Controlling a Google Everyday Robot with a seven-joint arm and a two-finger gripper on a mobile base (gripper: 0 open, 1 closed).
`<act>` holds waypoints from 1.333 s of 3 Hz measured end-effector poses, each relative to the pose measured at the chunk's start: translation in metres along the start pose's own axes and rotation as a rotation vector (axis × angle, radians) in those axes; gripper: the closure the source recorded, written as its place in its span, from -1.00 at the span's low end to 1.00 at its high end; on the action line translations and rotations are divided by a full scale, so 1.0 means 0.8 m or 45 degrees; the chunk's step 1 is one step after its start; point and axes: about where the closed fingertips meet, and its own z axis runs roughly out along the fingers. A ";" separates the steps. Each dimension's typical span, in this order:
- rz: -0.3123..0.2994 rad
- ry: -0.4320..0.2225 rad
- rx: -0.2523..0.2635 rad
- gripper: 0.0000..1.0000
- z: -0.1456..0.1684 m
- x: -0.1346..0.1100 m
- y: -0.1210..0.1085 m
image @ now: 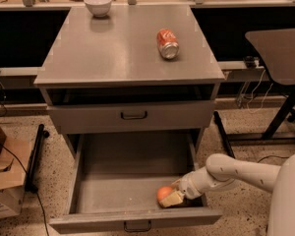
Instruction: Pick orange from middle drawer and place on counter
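The middle drawer [113,191] is pulled fully open at the bottom of the grey cabinet. The orange [162,192] lies in its front right corner, near the front wall. My gripper [173,197] reaches into the drawer from the right and sits right against the orange's right side, low over the drawer floor. The white arm [226,173] comes over the drawer's right wall. The counter [113,53] is the cabinet's flat grey top, above the drawer.
A red soda can [167,44] lies on its side on the counter, right of centre. A white bowl [98,4] stands at its back left. A closed handled drawer front [132,116] is above. A dark side table [280,53] stands right; a cardboard box [2,181] left.
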 end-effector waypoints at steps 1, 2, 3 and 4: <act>-0.006 -0.057 -0.021 0.75 0.001 -0.013 0.019; -0.039 -0.164 -0.002 1.00 -0.031 -0.051 0.040; -0.181 -0.345 0.072 1.00 -0.123 -0.132 0.073; -0.349 -0.459 0.133 1.00 -0.201 -0.202 0.099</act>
